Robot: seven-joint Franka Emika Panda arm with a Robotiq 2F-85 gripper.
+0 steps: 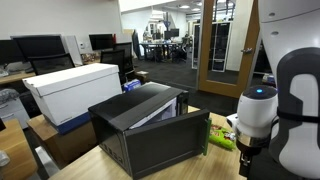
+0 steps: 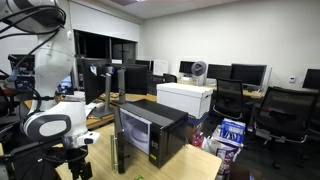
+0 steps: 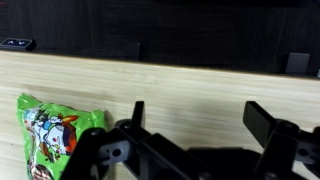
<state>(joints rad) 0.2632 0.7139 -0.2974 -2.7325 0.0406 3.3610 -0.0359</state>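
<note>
The wooden table (image 3: 200, 80) carries the equipment. The black microwave (image 1: 150, 125) stands on it. A white box (image 1: 72, 90) stands beyond the microwave, apart from it, in both exterior views. The white arm (image 1: 258, 108) hangs over the table beside the microwave. The gripper (image 3: 200, 125) is released. Its fingers (image 3: 137, 112) are spread wide, with only bare wood between them, and they grasp nothing. The green snack bag (image 3: 48, 135) lies flat on the table at 9 o'clock from the gripper, just outside the nearer finger. It does not touch that finger.
</note>
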